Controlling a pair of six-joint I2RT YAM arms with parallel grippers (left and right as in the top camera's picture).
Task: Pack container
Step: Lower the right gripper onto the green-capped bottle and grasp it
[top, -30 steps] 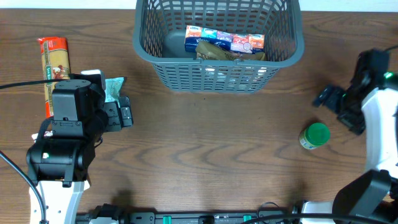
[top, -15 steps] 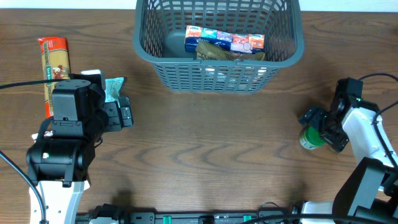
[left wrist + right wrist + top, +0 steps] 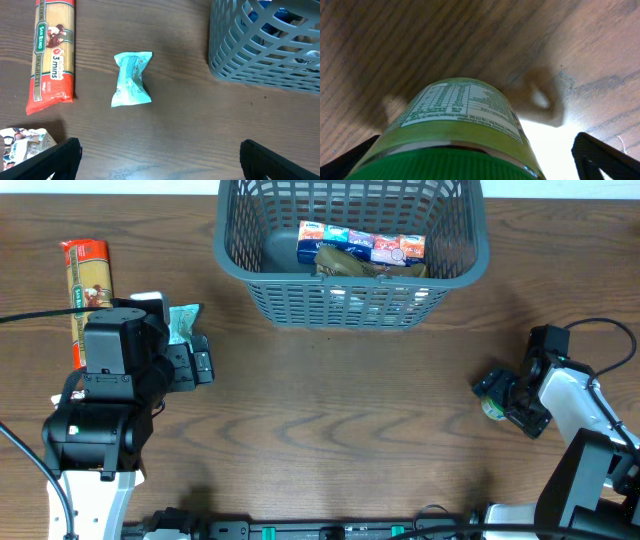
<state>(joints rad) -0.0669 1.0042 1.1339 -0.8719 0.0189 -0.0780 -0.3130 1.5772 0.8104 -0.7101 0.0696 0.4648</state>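
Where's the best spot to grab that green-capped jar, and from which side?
Grip the green-capped jar around its round body just under the cap, coming straight down: it stands upright, cap up, with the open right gripper above it.

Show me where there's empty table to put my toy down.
The widest bare table lies in front of the basket, between the left arm and the green-lidded jar. It's crowded on the left, around the spaghetti packet and teal sachet, and inside the basket.

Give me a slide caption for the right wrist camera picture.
Open right gripper straddles an upright green-capped jar on the wooden table.
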